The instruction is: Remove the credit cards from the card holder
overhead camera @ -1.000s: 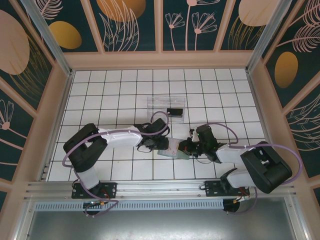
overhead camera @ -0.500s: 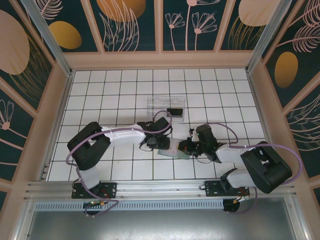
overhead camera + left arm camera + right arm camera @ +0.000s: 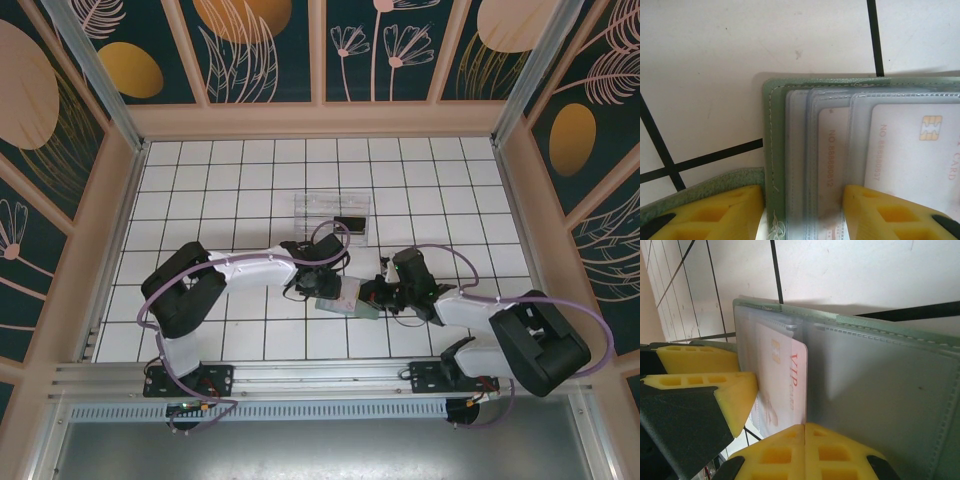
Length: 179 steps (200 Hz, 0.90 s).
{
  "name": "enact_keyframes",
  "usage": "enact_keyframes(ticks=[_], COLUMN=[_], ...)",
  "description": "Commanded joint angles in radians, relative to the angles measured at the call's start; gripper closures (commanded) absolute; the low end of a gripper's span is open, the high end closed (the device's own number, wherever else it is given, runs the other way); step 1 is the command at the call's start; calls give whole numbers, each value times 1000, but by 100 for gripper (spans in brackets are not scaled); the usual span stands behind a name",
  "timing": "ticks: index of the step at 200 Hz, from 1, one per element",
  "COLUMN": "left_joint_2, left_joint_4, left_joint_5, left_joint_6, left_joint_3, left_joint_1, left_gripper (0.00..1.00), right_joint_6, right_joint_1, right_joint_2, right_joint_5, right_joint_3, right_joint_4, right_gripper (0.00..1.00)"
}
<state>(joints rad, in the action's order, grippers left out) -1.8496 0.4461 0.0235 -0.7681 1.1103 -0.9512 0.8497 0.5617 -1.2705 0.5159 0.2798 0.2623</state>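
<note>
We brace the open card holder (image 3: 775,125) with our part-open left pincer; our right pincer, jaws closed, must next open and pinch the pale credit card (image 3: 905,150).

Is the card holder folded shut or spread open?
Spread open: the card holder lies flat, inner side up, with a pale card showing in it.

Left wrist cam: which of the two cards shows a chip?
The right card: gold chip near its top edge. The left card shows only a printed number.
</note>
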Motion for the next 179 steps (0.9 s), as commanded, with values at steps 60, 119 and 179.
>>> enact_keyframes(ticks=[60, 119, 179], left_joint_2=[-100, -99, -95], left_joint_4=[135, 129, 120], left_joint_5=[-106, -101, -101], left_joint_6=[31, 30, 27], left_joint_3=[-71, -76, -82], left_joint_1=[16, 16, 15], left_gripper=[52, 52, 51], right_joint_6=[-34, 1, 20], right_joint_1=[-67, -66, -68], right_joint_2=[68, -23, -105], right_joint_5=[30, 74, 124], right_joint_3=[-22, -43, -47], right_joint_4=[-16, 117, 221], right_gripper=[91, 75, 77])
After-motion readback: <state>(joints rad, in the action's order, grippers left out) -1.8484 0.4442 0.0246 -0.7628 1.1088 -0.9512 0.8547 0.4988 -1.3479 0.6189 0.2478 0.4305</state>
